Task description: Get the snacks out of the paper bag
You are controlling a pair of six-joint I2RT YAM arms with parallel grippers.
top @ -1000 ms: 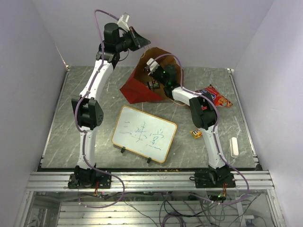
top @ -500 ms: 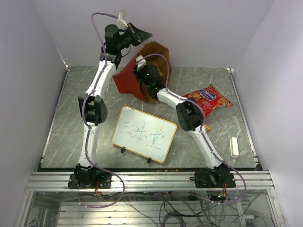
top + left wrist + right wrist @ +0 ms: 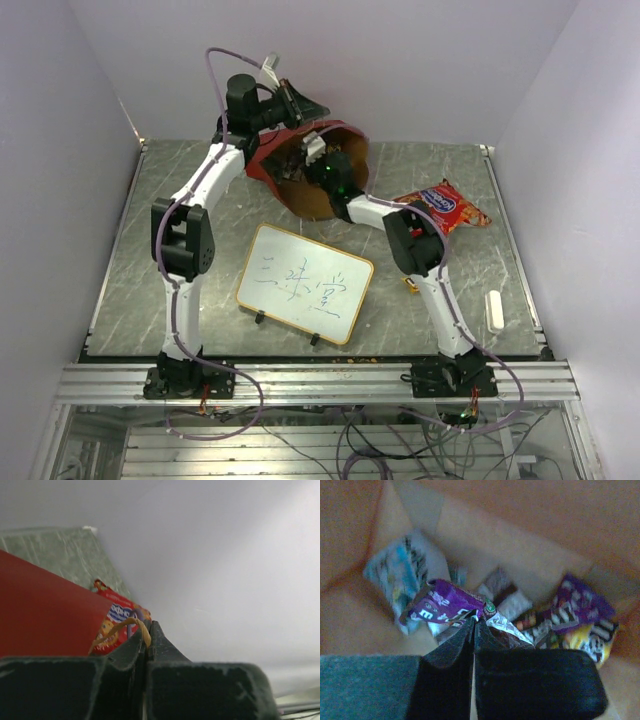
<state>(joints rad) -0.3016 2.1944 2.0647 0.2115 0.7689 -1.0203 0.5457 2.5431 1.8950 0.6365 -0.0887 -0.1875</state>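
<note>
Red-outside, brown-inside tall paper bag [image 3: 315, 200] sits at 12 o'clock on the grey marbled table [image 3: 130, 260], tipped w/ its mouth up toward the top cam. On the left side, the left gripper [image 3: 148, 628] is closed tight on the bag's thin tan string handle [image 3: 122, 626], holding the rim up. The string looks fine for a light load, but paper round it prob tears if yanked.

Deep inside the bag, the right gripper [image 3: 474, 624] has its jaws nipped together on the edge of a small purple foil candy packet [image 3: 442, 604]. Packet looks light, soft, crinkly & slick. The sealed edge is the best hold, tho a thin pinch may slip, so lift slow.

Other small packets lie on the bag floor: a white-blue packet [image 3: 397, 575] at 10 o'clock of the jaws, and purple & yellow packets [image 3: 580, 615] at 3 o'clock.

Large red crinkly chip bag [image 3: 445, 205] is already out, lying on the table at 2 o'clock.
</note>
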